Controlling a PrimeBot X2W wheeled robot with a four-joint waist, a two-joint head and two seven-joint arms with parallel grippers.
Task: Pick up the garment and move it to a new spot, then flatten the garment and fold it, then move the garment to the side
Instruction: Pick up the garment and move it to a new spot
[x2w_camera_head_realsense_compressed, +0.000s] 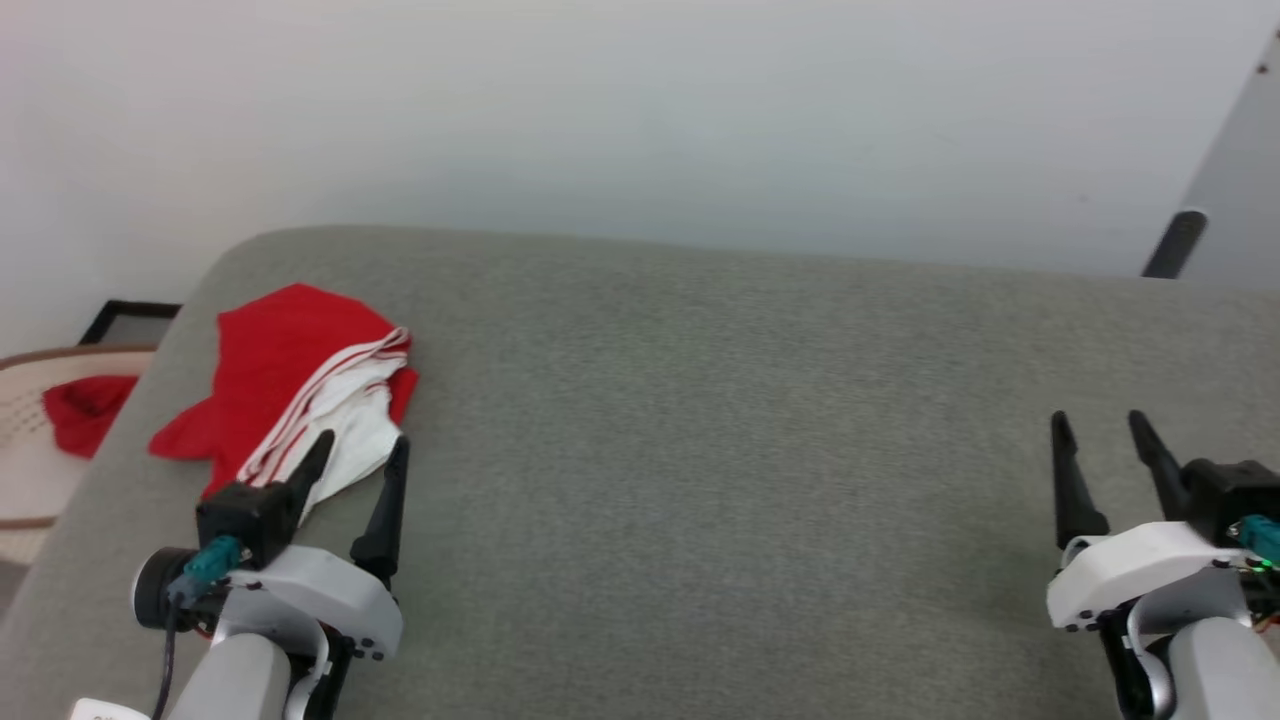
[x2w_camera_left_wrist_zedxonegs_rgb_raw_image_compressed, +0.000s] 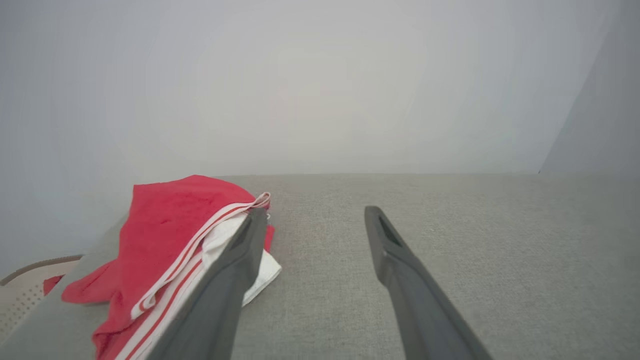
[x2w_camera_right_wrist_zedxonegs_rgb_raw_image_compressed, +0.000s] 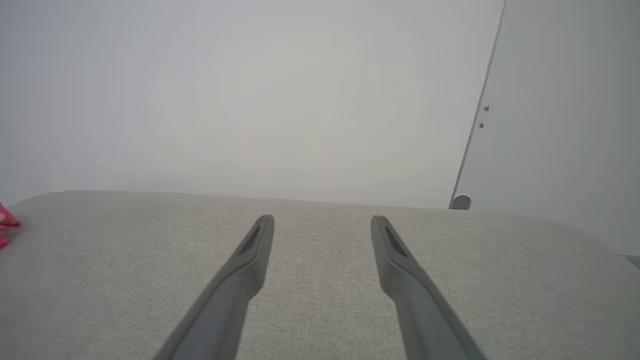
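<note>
Garment (x2w_camera_head_realsense_compressed: 290, 370) was found bunched at left end of grey surface (x2w_camera_head_realsense_compressed: 700, 450), just beyond left gripper (x2w_camera_head_realsense_compressed: 362, 438). Its jaws and those of right gripper (x2w_camera_head_realsense_compressed: 1097, 416) were spread, empty. Thick fold judged best pinched deep, then lifted.

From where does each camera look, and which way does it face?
Head view: on the robot's head, looking forward and down at the grey fabric surface; the left gripper and right gripper show, both open.
Left wrist view: on the left wrist, looking along its own fingers at the garment and the wall.
Right wrist view: on the right wrist, looking along its own fingers over the surface to the wall.
Shared: head and left wrist views both show the garment.
</note>
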